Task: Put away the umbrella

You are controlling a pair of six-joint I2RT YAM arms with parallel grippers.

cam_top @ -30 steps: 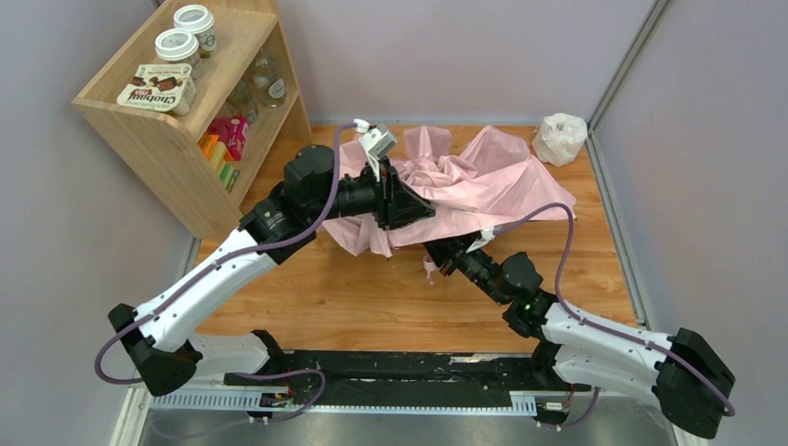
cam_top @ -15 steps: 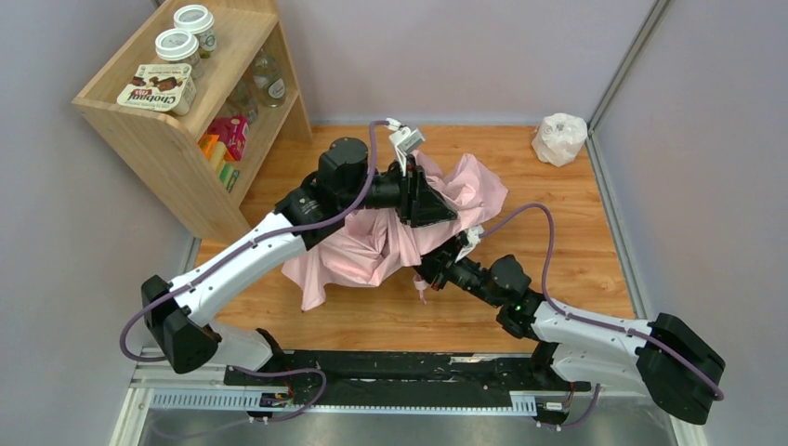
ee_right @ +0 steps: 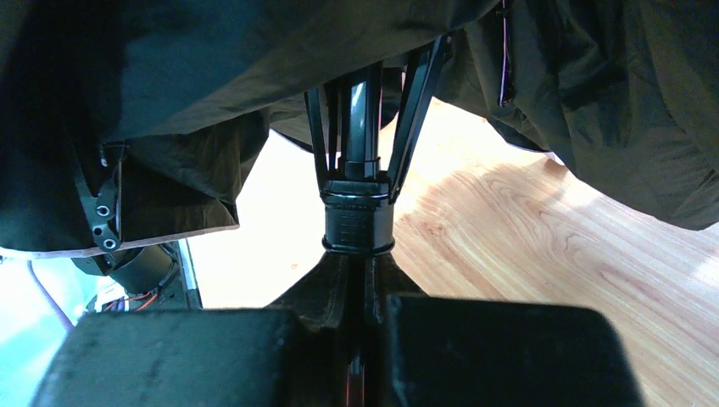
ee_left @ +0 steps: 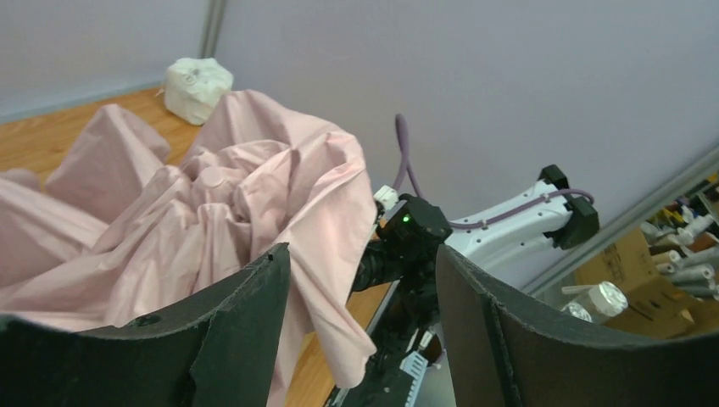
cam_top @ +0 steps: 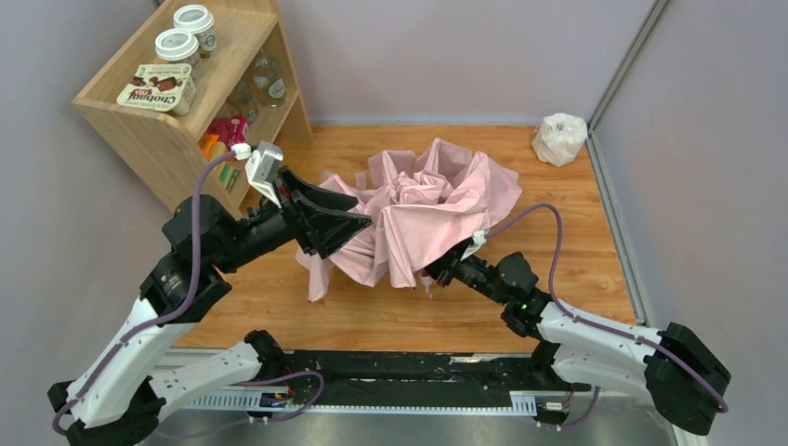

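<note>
The umbrella (cam_top: 418, 209) is held half collapsed above the middle of the wooden table, its pale pink fabric (ee_left: 212, 203) bunched in folds. My left gripper (cam_top: 358, 226) stands open at the fabric's left edge. In the left wrist view its jaws (ee_left: 363, 259) are wide apart and a loose flap hangs beyond them, gripped by neither. My right gripper (cam_top: 441, 272) reaches under the canopy from the near right. In the right wrist view it (ee_right: 363, 263) is shut on the thin black shaft (ee_right: 360, 153) just below the runner (ee_right: 358, 216). The handle is hidden.
A wooden shelf (cam_top: 186, 111) with jars and boxes stands at the back left, close to my left arm. A small white plastic bag (cam_top: 559, 137) sits at the back right corner. Grey walls enclose the table on three sides.
My left gripper opened, let go of the fabric and drew back to the left. The canopy has gathered inward into a bunched heap. The right gripper keeps its hold on the shaft.
</note>
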